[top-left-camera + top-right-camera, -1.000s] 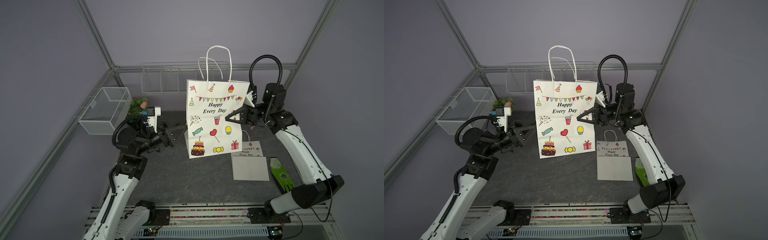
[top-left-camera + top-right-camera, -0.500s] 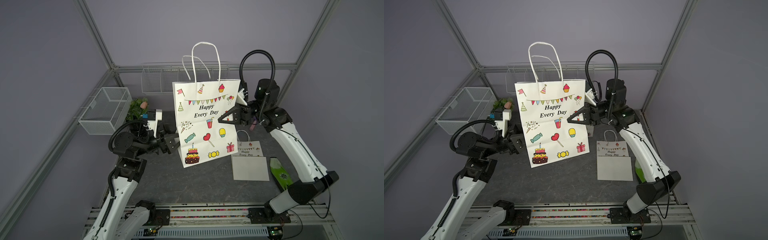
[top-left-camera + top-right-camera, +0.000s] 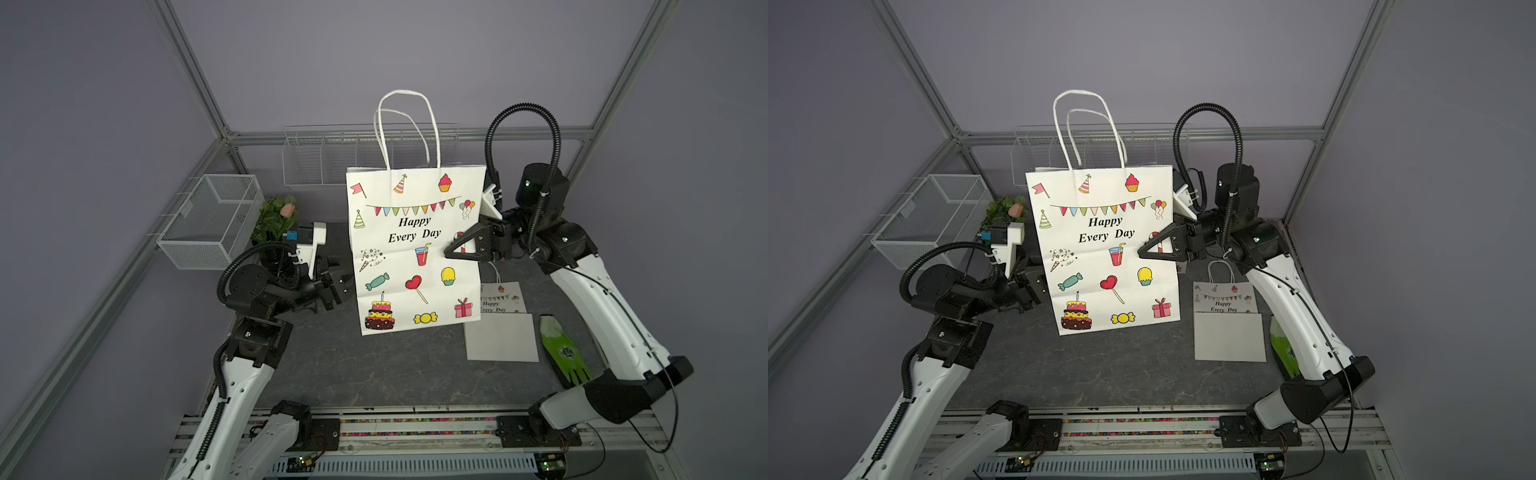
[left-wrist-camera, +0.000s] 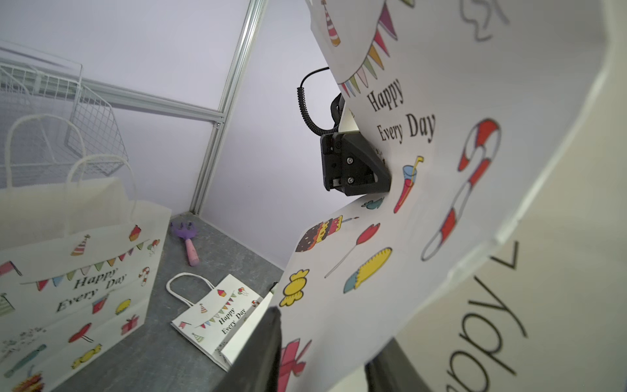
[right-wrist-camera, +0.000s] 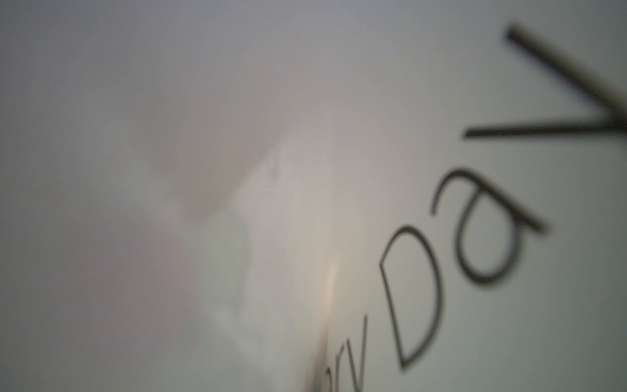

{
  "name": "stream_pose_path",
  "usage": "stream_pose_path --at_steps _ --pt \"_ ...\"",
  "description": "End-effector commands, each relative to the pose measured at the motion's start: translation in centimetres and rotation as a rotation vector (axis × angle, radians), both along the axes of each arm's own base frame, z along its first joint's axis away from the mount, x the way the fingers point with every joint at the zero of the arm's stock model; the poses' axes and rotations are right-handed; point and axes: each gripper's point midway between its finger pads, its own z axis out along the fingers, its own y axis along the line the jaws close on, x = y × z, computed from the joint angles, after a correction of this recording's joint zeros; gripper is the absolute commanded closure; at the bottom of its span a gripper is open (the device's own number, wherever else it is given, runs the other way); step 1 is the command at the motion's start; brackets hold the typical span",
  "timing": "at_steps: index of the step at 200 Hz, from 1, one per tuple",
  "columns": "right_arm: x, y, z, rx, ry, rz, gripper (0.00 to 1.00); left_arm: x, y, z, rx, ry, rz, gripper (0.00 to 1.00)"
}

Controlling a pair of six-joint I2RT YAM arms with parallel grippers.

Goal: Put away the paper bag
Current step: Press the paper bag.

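A large white paper bag [image 3: 415, 249] printed "Happy Every Day" is held upright above the table, seen in both top views, handles up. My left gripper [image 3: 345, 286] is at the bag's left edge. In the left wrist view its jaws [image 4: 332, 339] straddle that edge, one finger on the printed front and one behind, closing on the paper. My right gripper [image 3: 451, 251] is at the bag's right edge, one black finger [image 4: 356, 169] lying on the front and the other hidden behind. The right wrist view shows only blurred paper, so its grip is unclear.
A small flat paper bag [image 3: 498, 299] and a green glove [image 3: 565, 353] lie right of the bag. A wire basket [image 3: 208, 220] hangs on the left, a wire rack [image 3: 324, 158] at the back. A standing bag [image 4: 78, 271] and a purple rake [image 4: 188, 242] are behind.
The bag moved left with the right gripper, tilted, and now hangs straight. My left gripper came in to the bag's left edge and began closing its wide-open jaws around it.
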Motion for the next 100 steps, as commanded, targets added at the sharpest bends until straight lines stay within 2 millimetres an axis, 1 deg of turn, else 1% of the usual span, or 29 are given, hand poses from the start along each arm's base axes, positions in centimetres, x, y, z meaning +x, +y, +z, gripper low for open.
stream_pose_path --at_steps 1,50,62,73,79,83,90,100 --pt "-1.4 0.1 -0.3 -0.004 0.018 0.079 0.73 -0.7 0.0 1.2 -0.023 -0.026 -0.007 0.65" --pt "-1.2 1.4 -0.9 -0.018 0.039 0.096 0.72 -2.3 0.0 2.4 -0.052 -0.067 -0.048 0.65" --pt "-1.1 1.6 -0.9 -0.022 0.043 0.090 0.70 -2.7 0.0 2.8 -0.059 -0.076 -0.056 0.65" --pt "-0.9 1.7 -1.0 -0.024 0.045 0.076 0.64 -2.9 -0.1 3.0 -0.064 -0.080 -0.059 0.66" --pt "-0.8 1.8 -1.0 -0.027 0.047 0.067 0.60 -3.0 -0.1 3.1 -0.065 -0.080 -0.059 0.68" --pt "-0.8 1.8 -0.9 -0.027 0.047 0.062 0.57 -3.0 0.0 3.2 -0.065 -0.080 -0.059 0.72" --pt "-0.7 1.8 -0.9 -0.030 0.051 0.053 0.53 -2.8 0.0 3.1 -0.063 -0.076 -0.052 0.77" --pt "-0.6 1.9 -0.9 -0.035 0.057 0.039 0.49 -2.6 -0.1 3.0 -0.059 -0.068 -0.041 0.86"
